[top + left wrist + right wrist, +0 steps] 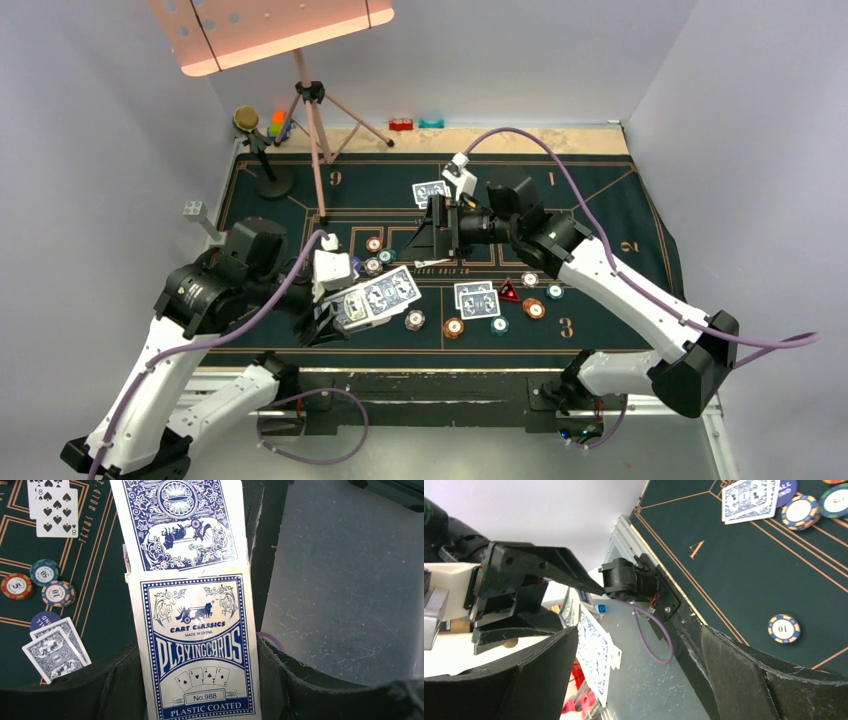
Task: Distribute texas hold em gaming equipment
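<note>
My left gripper [335,312] [197,680] is shut on a blue-and-white playing card box [197,655], held above the mat's near edge. A patterned-back card [180,520] sticks out of its far end. The box also shows in the top view [378,296]. My right gripper [425,232] [639,645] is open and empty above the mat's centre, pointing toward the box, which it sees at a slant. Face-down card pairs [430,192] [478,298] lie on the dark green mat [600,200]. Poker chips [373,244] [453,327] [533,308] and a red triangular marker [509,291] lie around them.
A tripod stand [312,120] with an orange panel and a small mic stand [262,150] stand at the back left, by the stacked toy blocks [278,122]. Face-up spade cards [52,505], chips [44,572] and a blue disc [44,620] lie beside the box.
</note>
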### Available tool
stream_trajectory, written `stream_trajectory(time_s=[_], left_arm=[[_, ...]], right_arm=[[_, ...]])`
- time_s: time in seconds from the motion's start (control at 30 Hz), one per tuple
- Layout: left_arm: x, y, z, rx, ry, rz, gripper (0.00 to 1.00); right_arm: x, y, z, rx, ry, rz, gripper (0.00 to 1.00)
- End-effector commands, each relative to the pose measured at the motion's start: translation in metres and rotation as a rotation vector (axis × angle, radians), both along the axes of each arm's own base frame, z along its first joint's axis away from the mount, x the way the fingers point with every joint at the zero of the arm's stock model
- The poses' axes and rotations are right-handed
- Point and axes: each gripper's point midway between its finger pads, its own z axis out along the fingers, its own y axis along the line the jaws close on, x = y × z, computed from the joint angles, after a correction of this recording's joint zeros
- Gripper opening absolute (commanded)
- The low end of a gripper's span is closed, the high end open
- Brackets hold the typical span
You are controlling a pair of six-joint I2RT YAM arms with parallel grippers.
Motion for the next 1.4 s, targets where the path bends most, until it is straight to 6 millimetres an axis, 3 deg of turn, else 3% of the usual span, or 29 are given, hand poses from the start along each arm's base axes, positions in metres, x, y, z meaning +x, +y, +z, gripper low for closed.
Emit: stream_trajectory(time_s=[0.0,0.13,0.23,0.6,0.77,1.0,1.37], left_arm=[[0.007,-0.005,0.013,-0.038,-0.046,0.0,0.0],[0.008,-0.006,0.014,-0.038,-0.046,0.0,0.0],[0.008,-0.006,0.014,-0.038,-0.049,0.0,0.0],[0.008,-0.006,0.016,-0.04,-0.056,0.002,0.0],[0.008,-0.005,0.017,-0.039,-0.057,0.002,0.0],[0.007,-0.004,0.016,-0.037,-0.059,0.005,0.0],[0.006,-0.003,0.013,-0.034,-0.059,0.006,0.0]], right_arm=[[-0.02,0.012,0.028,0.091,-0.031,0.064,0.98],[-0.038,0.023,0.02,0.076,-0.007,0.117,0.98],[-0.043,0.024,0.014,0.061,0.006,0.124,0.92],[-0.04,0.011,-0.009,-0.086,-0.002,0.083,0.44],[-0.036,0.006,0.01,-0.085,-0.05,0.053,0.19],[-0.034,0.001,0.027,-0.058,-0.064,0.016,0.02],[-0.039,-0.003,0.059,0.007,-0.096,0.011,0.0]])
